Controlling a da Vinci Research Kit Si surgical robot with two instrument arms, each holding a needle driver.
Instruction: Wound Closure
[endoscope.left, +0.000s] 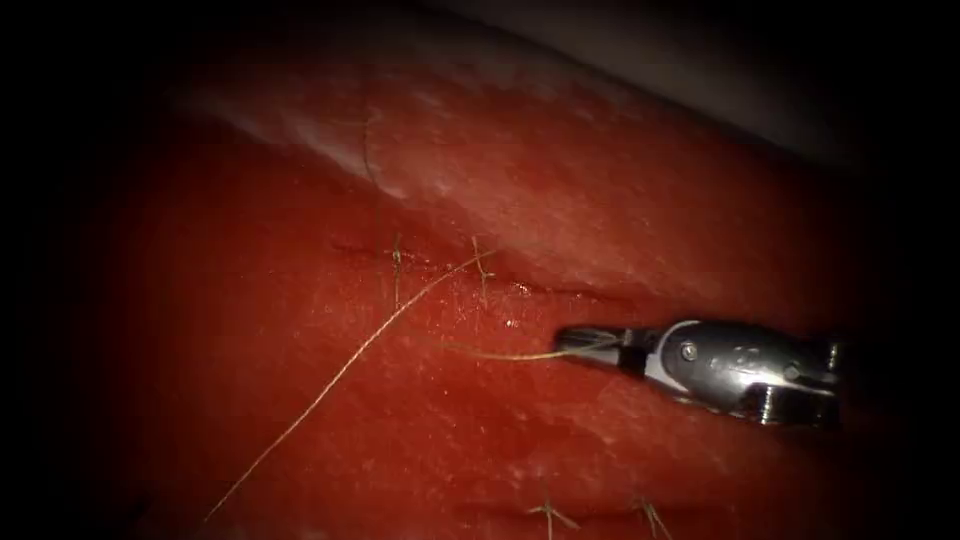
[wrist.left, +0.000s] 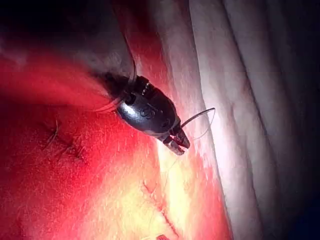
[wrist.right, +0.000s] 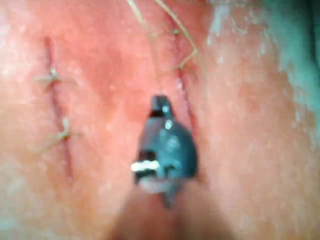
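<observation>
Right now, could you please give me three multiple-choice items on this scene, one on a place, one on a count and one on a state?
1. In the endoscope view, where is the right hand relative to the upper cut?
A) past its left end
B) just below its right end
C) far above it

2. How many stitches cross the upper cut?
A) one
B) two
C) five

3. The right hand is:
A) open and empty
B) shut on the thread
C) shut on a stitch

Key: 1 B, its tip lies under the cut's right end; 2 B, two knots sit along it; 3 B, the thread ends between its closed tips.

I cannot tell what the left hand holds.
</observation>
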